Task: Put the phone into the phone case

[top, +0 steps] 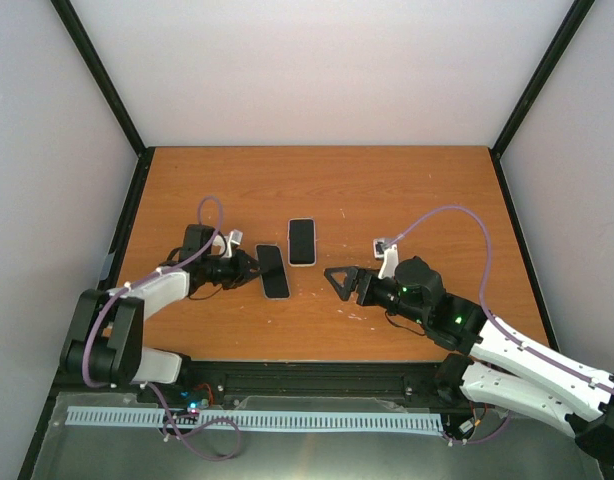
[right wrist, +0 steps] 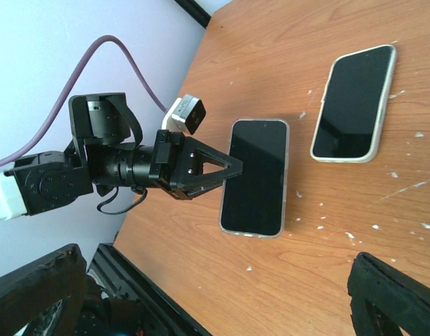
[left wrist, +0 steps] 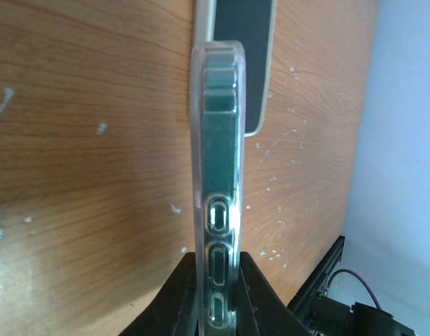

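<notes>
The left claw (left wrist: 216, 301) pinches the thin side of the clear phone case (left wrist: 199, 140). The dark phone (right wrist: 255, 175) sits inside the case, which is held above the brown surface (top: 407, 190). The right claw (top: 334, 281) is spread wide and holds nothing. It is near the case but not touching it. Another phone (top: 302, 241) lies just beside the case.

Robotics lab test cell: my left arm (top: 152, 288) and right arm (top: 522, 352) stand bolted to a black rail (top: 317, 375) at the near edge of a flecked wooden surface (top: 317, 185), enclosed by plain white panels (top: 327, 60) on black posts (top: 99, 75), purple cables (top: 449, 208) trailing from each wrist.
</notes>
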Controlling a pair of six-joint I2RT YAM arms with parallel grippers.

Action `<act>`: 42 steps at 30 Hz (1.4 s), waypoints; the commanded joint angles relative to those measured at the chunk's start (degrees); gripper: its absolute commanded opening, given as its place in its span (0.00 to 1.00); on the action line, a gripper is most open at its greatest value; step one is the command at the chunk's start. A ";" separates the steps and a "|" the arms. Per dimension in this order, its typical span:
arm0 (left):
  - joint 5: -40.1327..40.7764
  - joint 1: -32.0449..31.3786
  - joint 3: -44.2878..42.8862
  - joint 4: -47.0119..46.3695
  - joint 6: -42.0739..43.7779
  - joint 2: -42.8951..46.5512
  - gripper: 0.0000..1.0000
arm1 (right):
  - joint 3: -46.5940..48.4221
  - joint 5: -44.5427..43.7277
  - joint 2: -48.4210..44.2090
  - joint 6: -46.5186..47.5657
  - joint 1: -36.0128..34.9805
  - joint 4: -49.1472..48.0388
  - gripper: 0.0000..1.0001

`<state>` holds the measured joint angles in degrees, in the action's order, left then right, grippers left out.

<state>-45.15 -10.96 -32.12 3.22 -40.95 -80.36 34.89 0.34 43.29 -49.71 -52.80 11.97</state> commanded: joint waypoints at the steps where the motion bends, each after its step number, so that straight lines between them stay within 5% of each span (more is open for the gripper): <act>1: 0.03 0.40 -2.83 -2.12 1.59 -4.62 0.02 | 0.17 -4.50 -1.95 1.19 -0.21 4.13 1.00; 10: 2.68 0.68 -2.16 -2.09 1.17 -9.47 0.28 | 1.52 -11.04 -2.37 1.10 -0.20 9.23 1.00; 19: 10.99 0.68 -4.07 7.79 2.66 -1.70 0.74 | 4.52 -20.25 -2.51 -0.18 -0.21 18.02 1.00; 22: 13.93 0.68 -5.22 11.30 3.34 3.31 0.98 | 6.39 -23.52 -2.58 -0.98 -0.20 22.13 1.00; 33: 18.30 0.73 -14.52 22.52 8.32 22.51 0.99 | 13.41 -29.35 -4.22 1.02 -0.17 28.72 1.00; 42: 10.63 0.74 -21.62 24.55 10.44 32.10 0.99 | 20.88 -28.45 -7.49 3.04 -0.25 33.50 1.00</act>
<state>-31.57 -10.59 -50.52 25.69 -32.32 -51.96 51.99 -26.57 37.71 -48.49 -52.80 42.22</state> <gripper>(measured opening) 0.995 0.999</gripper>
